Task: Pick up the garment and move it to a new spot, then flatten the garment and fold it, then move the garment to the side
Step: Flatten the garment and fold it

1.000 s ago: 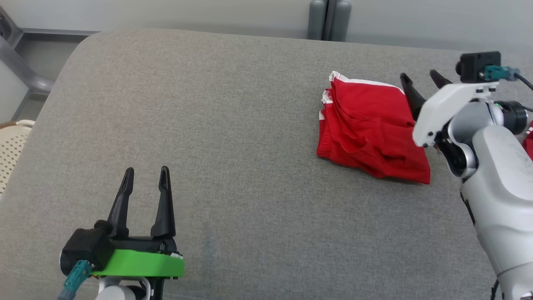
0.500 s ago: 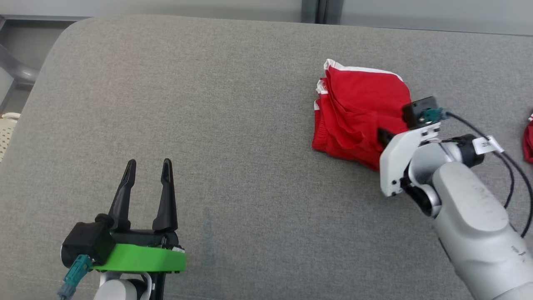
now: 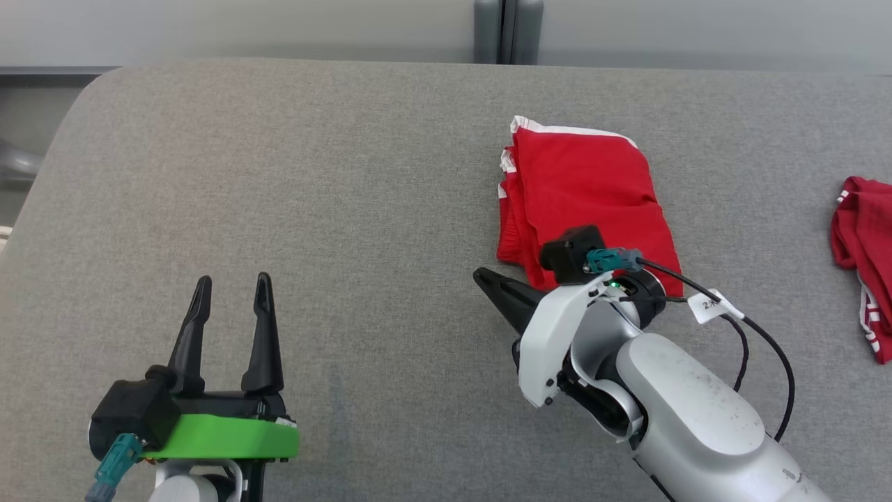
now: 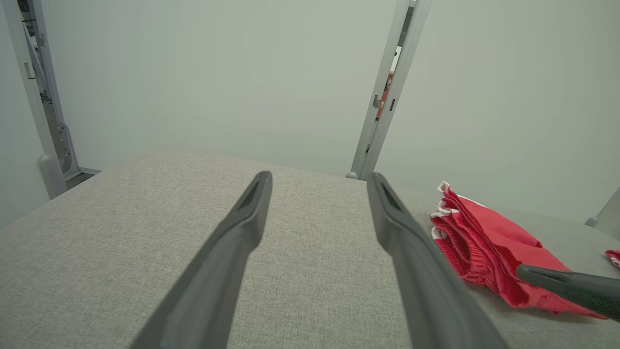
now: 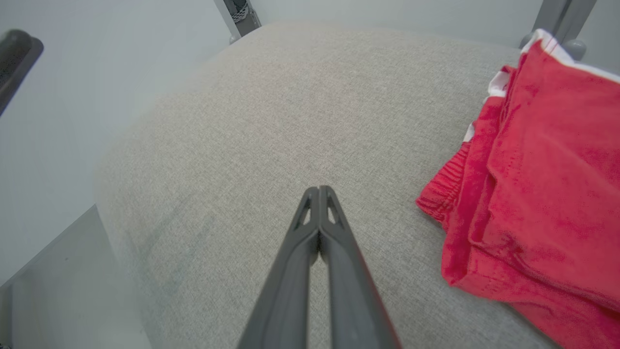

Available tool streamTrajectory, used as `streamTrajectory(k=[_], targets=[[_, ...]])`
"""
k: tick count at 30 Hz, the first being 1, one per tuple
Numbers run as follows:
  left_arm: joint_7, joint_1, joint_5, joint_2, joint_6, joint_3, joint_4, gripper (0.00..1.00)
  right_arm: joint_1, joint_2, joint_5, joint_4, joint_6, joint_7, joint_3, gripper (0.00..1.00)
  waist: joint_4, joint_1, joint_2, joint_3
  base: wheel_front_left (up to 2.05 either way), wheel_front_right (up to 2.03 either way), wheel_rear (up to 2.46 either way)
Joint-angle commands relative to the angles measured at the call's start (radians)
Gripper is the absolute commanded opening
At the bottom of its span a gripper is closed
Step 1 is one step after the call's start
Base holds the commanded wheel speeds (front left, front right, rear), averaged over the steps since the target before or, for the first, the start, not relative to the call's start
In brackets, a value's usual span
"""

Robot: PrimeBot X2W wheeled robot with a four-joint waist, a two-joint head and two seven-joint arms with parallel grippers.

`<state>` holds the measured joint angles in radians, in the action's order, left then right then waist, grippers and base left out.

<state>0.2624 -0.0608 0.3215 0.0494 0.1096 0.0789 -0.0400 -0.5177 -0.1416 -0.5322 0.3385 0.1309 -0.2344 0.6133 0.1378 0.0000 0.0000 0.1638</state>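
The grey upholstered counter [image 3: 279, 174] is seen to carry the red garment [image 3: 585, 181] right of its middle, lying as a folded bundle with white trim at its far edge. A second red cloth [image 3: 864, 230] lies at the counter's right edge, well apart. Confusion with it is judged possible if the garment is carried that way. The right gripper [image 3: 488, 282] is seen with its fingers pressed together on nothing, just beside the garment's near left corner. If the bundle were nudged by those closed fingers, the layers could be dragged apart and the fold lost. A pinch of the top layer alone is judged equally risky. The left gripper [image 3: 233, 279] is seen spread and empty at the near left, well apart.
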Motion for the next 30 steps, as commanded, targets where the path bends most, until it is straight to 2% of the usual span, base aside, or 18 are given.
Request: streamTrajectory(k=[1,2,10,13,18,22,30], targets=[[0.003,0.014,-0.005,0.003,-0.001,-0.009,-0.005,1.00,0.023,-0.006,-0.006,-0.025,-0.001,0.030,-0.013,0.62,-0.022,0.0000,0.0000,-0.019,0.00,0.00,0.00],[0.003,0.016,-0.006,0.003,-0.003,-0.014,-0.007,1.00,0.033,-0.007,-0.006,-0.046,-0.001,0.058,-0.028,1.00,-0.030,0.0000,0.0000,-0.025,0.00,0.00,0.00],[0.003,0.039,-0.017,0.003,-0.017,-0.063,-0.008,1.00,0.148,-0.018,0.120,-0.169,-0.001,0.292,-0.249,1.00,-0.102,0.0000,0.0000,-0.071,0.00,0.00,0.00],[0.003,0.043,-0.020,0.003,-0.023,-0.076,-0.009,1.00,0.187,-0.016,0.180,-0.184,-0.001,0.344,-0.340,1.00,-0.127,0.0000,0.0000,-0.084,0.00,0.00,0.00],[0.003,0.055,-0.026,0.003,-0.028,-0.099,-0.017,1.00,0.242,-0.003,0.240,-0.171,-0.001,0.367,-0.460,1.00,-0.163,0.0000,0.0000,-0.109,0.00,0.00,0.00],[0.003,0.062,-0.038,0.003,-0.022,-0.101,-0.027,1.00,0.269,-0.013,0.256,-0.137,-0.001,0.370,-0.506,1.00,-0.181,0.0000,0.0000,-0.125,0.00,0.00,0.00],[0.003,0.084,-0.058,0.003,-0.016,-0.102,-0.065,1.00,0.300,-0.044,0.258,-0.047,-0.001,0.437,-0.520,1.00,-0.201,0.0000,0.0000,-0.156,0.00,0.00,0.00]])
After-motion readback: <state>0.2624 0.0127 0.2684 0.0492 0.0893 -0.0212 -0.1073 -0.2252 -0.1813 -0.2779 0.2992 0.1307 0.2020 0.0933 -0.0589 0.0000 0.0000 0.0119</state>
